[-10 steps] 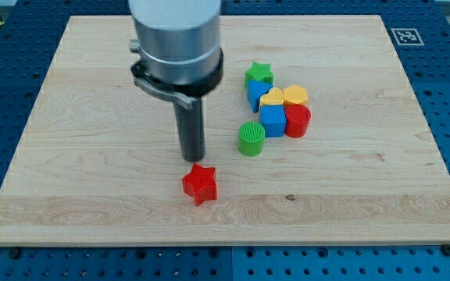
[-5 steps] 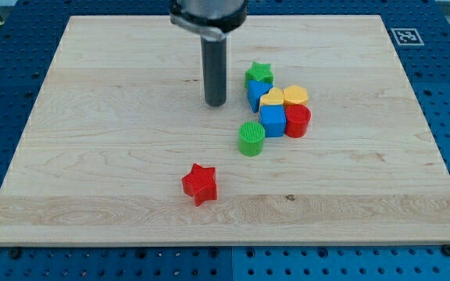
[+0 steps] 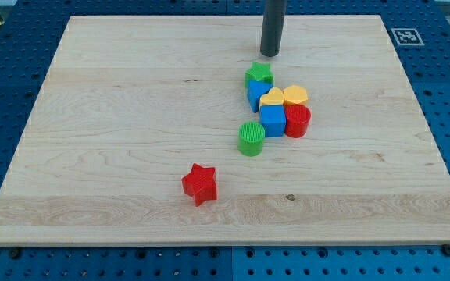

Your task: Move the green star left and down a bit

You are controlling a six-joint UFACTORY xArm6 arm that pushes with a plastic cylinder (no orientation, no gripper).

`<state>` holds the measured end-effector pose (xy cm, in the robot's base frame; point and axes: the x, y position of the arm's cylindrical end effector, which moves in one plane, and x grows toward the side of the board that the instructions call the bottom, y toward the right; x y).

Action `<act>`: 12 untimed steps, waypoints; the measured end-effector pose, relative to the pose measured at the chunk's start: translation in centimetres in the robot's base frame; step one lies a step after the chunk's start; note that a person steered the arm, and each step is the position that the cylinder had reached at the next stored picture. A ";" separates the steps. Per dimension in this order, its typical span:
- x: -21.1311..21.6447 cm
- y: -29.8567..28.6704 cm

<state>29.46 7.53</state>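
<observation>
While my tip (image 3: 269, 54) hovers near, just above green star (image 3: 259, 75), no end effector, star squat, upright

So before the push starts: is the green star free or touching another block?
Touching: the green star sits against the blue block below it. My tip is just above, apart.

Bright, even light; sharp focus

My tip (image 3: 269, 55) stands just above the green star (image 3: 259, 74), bare bench (image 3: 116, 117) lying to the star's left. A blue block (image 3: 255, 94) touches it below; the green cylinder (image 3: 251, 138) stands lower.
</observation>
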 end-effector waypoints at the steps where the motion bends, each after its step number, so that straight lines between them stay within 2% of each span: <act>1: 1.4 0.9; 3: 6.8 0.8; 4: 9.0 -1.3; 5: 9.3 -5.3; 7: 9.0 -6.2; 10: 4.1 -6.4; 12: 3.6 -10.1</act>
<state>33.06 -2.52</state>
